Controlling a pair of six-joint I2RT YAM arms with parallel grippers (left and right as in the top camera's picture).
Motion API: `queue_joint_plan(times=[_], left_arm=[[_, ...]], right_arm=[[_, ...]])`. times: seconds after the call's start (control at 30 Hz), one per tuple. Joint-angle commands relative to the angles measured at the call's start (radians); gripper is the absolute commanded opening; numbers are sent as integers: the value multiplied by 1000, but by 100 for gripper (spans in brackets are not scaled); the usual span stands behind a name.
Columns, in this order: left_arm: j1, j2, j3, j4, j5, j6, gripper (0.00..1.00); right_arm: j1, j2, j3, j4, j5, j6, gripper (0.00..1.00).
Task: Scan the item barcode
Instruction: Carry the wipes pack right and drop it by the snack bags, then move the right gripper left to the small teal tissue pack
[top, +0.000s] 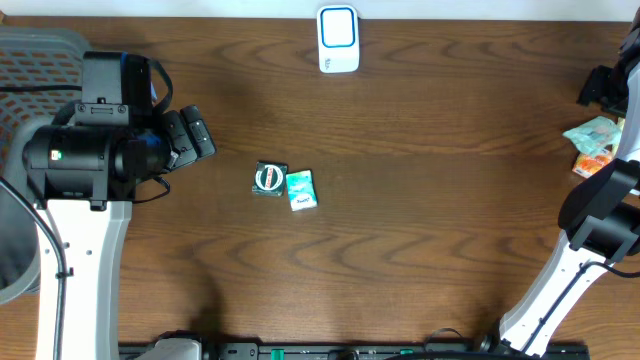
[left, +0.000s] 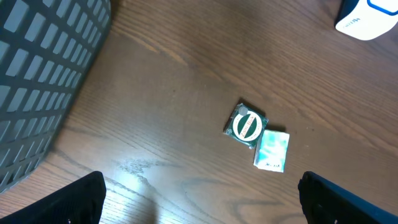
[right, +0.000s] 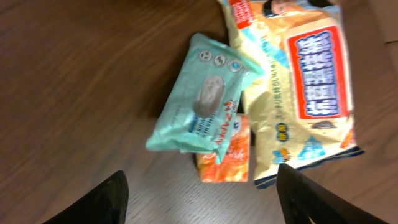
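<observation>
Teal wipes pack (right: 202, 102) lying loose far to the right of the scanner (top: 338, 40), right gripper (right: 202, 186) spread wide over it
It rests partly on an orange pack (right: 224, 155) and a yellow pack (right: 298, 87), all nearer the robot than the scanner; nothing sits between the right fingers. Left gripper (left: 202, 186) stands wide and empty too, well left of the scanner, looking down on a dark round-labelled packet (top: 269, 179) and a teal-and-white packet (top: 301, 190), touching each other, just left of the scanner and nearer the robot
</observation>
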Motion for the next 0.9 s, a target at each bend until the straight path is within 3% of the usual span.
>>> queue_joint_plan(times=[0.0, 0.23, 0.4, 0.63, 0.7, 0.87], left_arm=[[3, -5, 2, -4, -13, -12, 97], [3, -5, 2, -4, -13, -12, 98], [3, -5, 2, -3, -13, -12, 98], [3, -5, 2, -4, -13, -12, 98], [3, -5, 2, -4, -13, -12, 98], [3, -5, 2, -4, -13, -12, 97]], right_arm=[[10, 12, -3, -3, -86, 11, 69], [32, 12, -3, -14, -451, 11, 59], [87, 12, -3, -76, -749, 10, 58], [261, 12, -3, -226, -827, -174, 58], [331, 12, -4, -275, -821, -262, 52], [502, 12, -21, -292, -777, -288, 53]])
